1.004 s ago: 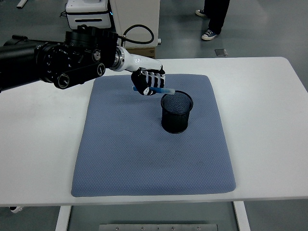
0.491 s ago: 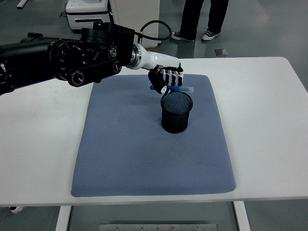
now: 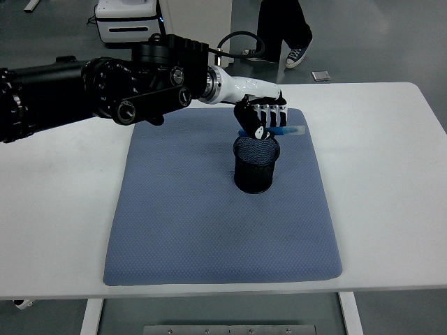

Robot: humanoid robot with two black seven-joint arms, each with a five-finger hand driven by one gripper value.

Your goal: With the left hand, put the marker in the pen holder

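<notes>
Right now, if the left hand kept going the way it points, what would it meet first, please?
The holder's right rim or the mat beyond it, it seems: the left hand with the marker points right and down, above the holder, though depth is unclear.

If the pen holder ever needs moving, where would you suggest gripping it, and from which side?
Grip the pen holder around its round mesh wall, coming from the right: it stands upright on the blue mat, and the left hand holds the marker over its open top.

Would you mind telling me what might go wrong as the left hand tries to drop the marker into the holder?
The marker lies nearly level in the left hand, its tip past the holder's far rim. Released like this, it may land across the rim and roll onto the mat. The hand is close above the holder, so tilting the marker could knock the holder over.
</notes>
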